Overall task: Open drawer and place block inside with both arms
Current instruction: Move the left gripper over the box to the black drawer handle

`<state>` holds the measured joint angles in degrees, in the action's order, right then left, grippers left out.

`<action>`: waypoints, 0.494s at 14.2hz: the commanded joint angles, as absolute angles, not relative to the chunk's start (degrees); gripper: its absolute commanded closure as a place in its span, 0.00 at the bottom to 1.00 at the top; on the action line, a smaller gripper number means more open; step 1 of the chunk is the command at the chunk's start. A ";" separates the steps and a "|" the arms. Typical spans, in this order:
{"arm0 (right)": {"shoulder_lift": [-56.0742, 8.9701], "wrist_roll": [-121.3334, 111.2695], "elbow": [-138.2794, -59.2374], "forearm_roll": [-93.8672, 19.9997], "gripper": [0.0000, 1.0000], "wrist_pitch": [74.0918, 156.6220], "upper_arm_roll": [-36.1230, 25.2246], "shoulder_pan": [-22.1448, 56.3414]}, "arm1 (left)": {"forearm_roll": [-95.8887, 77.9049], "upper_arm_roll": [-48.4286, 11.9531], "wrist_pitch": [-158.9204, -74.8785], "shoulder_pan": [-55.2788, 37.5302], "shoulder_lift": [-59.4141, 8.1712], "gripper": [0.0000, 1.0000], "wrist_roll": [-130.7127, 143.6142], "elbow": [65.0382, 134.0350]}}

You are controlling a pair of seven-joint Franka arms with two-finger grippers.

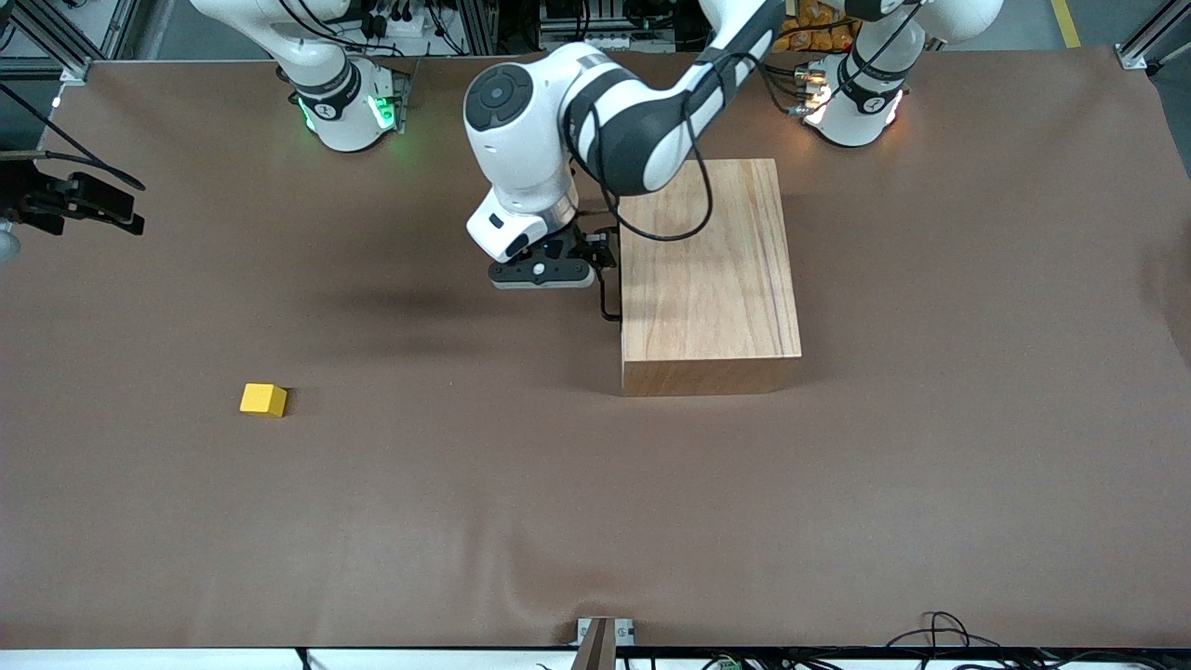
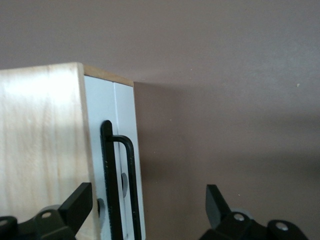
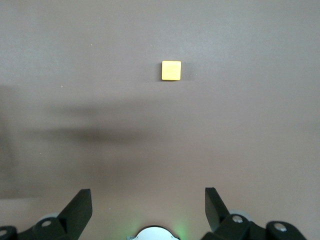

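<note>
The wooden box (image 1: 712,270) stands mid-table with its drawer shut. The drawer's white front (image 2: 100,105) faces the right arm's end, and its thin black handle (image 1: 609,300) shows in the left wrist view too (image 2: 120,185). My left gripper (image 1: 600,261) is open at the drawer front. In the left wrist view (image 2: 147,205) the handle lies between its fingers, close to one finger (image 2: 80,202), untouched. The yellow block (image 1: 263,399) lies on the table toward the right arm's end, nearer the front camera. My right gripper (image 3: 147,202) is open and empty, high up, with the block (image 3: 171,70) below on the table.
A brown mat (image 1: 595,521) covers the table. The black device with cables (image 1: 84,200) at the left edge of the front view is my right gripper. The right arm's base (image 1: 344,107) glows green; the left arm's base (image 1: 851,102) glows orange.
</note>
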<state>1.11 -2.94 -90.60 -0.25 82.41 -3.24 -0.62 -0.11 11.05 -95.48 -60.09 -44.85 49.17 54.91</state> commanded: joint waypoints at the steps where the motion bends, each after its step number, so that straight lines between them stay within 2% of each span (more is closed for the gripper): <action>1: 1.14 -3.16 -90.70 -0.79 0.00 82.88 -2.72 -1.49 | -0.79 13.36 -97.02 -62.75 -47.55 0.00 55.70 52.65; 7: 1.14 -3.16 -90.70 -0.79 0.00 82.88 -2.72 -1.58 | -0.62 13.97 -98.26 -64.25 -49.75 0.00 61.17 52.82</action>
